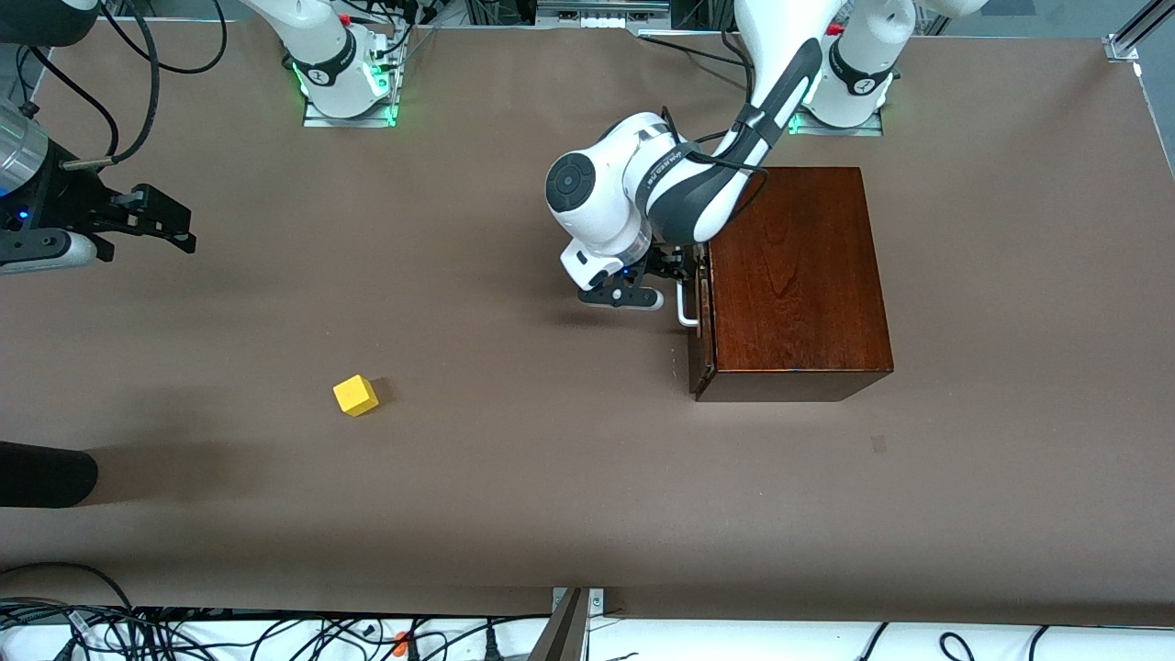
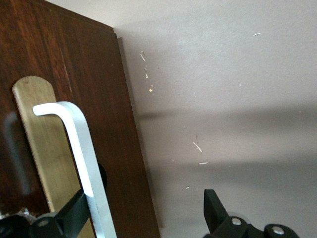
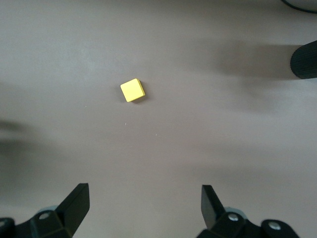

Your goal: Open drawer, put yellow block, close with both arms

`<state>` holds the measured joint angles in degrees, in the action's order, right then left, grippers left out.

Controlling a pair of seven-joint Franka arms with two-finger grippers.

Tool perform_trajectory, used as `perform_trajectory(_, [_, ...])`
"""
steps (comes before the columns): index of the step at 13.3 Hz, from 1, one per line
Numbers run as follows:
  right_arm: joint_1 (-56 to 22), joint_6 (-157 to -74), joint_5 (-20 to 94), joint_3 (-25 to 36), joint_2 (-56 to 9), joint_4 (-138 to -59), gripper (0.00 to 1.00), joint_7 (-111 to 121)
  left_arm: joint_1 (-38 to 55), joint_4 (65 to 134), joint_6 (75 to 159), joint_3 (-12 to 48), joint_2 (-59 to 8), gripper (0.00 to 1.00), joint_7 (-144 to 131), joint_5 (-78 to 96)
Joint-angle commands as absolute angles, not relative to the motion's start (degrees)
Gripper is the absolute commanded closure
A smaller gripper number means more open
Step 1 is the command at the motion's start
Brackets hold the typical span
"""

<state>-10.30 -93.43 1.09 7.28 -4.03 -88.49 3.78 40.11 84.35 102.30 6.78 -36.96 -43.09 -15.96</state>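
The reddish-brown wooden box stands toward the left arm's end of the table. Its drawer looks shut, with the white bar handle on its dark front. My left gripper is open at the handle. In the left wrist view the gripper straddles the handle, one finger on each side of the bar. The yellow block lies on the table, nearer the front camera. My right gripper is open and empty, up over the table at the right arm's end. The right wrist view shows the block ahead of the gripper.
A black rounded object lies at the table's edge at the right arm's end, also in the right wrist view. Cables run along the near edge. A brass plate sits under the handle.
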Motion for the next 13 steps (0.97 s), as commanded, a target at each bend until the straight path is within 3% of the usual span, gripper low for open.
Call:
perform_trajectory(1, [-9.84,-93.16,1.23,7.12,-4.22,-87.63,0.0,4.22,42.01,83.41,104.85,7.03,-37.79,0.0,-44.82,-13.2])
perform_trajectory(6, [-9.84,-93.16,1.23,7.21,-4.22,-87.63,0.0,4.22,42.71,83.41,110.56,7.03,-37.79,0.0,-44.91,-8.18])
perform_trajectory(13, [-9.84,-93.25,1.23,7.65,-4.31,-87.63,0.0,4.22,44.73,81.21,111.01,7.03,-38.67,0.0,-47.98,-8.26])
